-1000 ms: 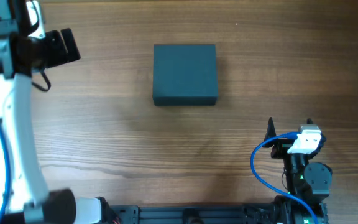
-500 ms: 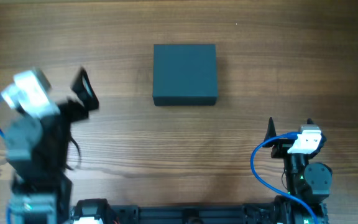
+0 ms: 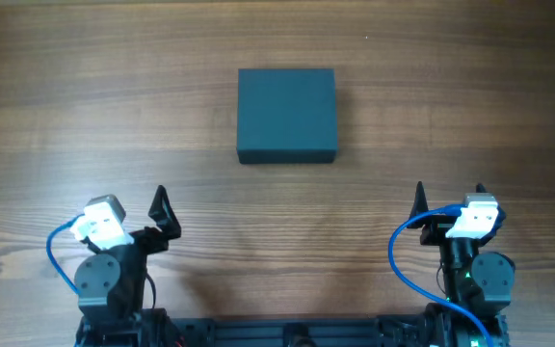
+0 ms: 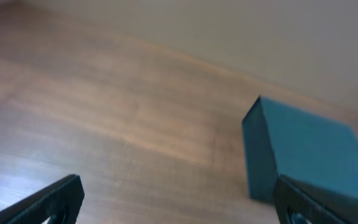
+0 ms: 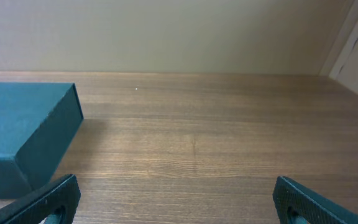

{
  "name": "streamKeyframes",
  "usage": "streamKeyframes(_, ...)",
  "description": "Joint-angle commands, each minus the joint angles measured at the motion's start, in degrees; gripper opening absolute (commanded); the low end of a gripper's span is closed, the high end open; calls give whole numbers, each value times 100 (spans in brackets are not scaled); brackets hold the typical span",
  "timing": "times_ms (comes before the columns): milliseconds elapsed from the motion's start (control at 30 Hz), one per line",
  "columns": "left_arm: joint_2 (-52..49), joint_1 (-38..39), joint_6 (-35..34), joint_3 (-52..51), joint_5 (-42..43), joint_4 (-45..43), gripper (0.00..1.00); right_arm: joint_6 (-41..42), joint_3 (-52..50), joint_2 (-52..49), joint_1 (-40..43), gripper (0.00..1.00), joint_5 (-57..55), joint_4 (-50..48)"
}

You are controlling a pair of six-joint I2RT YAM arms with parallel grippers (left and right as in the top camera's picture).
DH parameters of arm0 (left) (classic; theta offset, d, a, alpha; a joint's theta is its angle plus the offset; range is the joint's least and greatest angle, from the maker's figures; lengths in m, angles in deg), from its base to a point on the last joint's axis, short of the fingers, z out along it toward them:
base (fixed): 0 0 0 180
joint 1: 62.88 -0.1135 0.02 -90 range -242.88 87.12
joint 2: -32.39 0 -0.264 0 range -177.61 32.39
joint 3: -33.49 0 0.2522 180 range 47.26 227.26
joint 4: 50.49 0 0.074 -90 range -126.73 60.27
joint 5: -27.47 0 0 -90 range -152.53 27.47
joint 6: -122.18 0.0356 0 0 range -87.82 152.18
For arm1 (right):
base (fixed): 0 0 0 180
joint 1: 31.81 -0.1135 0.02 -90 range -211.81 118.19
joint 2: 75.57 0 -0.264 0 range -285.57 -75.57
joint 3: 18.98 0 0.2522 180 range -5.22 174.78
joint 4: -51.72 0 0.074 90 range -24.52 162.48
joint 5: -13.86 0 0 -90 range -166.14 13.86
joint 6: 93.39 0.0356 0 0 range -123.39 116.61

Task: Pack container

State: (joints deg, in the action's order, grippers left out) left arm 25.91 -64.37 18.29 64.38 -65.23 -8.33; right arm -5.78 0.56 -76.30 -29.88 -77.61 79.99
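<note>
The container [image 3: 286, 114] is a dark teal squarish box, lid closed, at the middle back of the wooden table. It shows at the right of the left wrist view [image 4: 303, 155] and at the left of the right wrist view [image 5: 23, 130]. My left gripper [image 3: 162, 214] is open and empty at the front left, well short of the box. My right gripper [image 3: 448, 200] is open and empty at the front right. Bare table shows between the open jaws in the left wrist view [image 4: 179, 202] and in the right wrist view [image 5: 176, 202].
The wooden table [image 3: 287, 222] lies bare between the box and both grippers. A pale wall [image 5: 166, 31] stands behind the table's far edge. The arm bases sit at the front edge.
The left arm has swung down from the far left back of the table to the front left, folding onto its base. The right arm and the box have not moved.
</note>
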Motion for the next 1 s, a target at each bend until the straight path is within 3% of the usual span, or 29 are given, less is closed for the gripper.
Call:
streamKeyframes(0,302,11,-7,-98,-114,216,100,103,-11,59,24,100,92,-31)
streamKeyframes(300,498,0,-7,-160,-323,-422,100,105,-11,59,24,100,92,-31)
streamKeyframes(500,501,0,-37,-885,-317,-1224,100,103,-11,59,24,100,92,-33)
streamKeyframes(967,632,76,-50,-1222,-317,-1276,100,107,-11,59,24,100,92,-31)
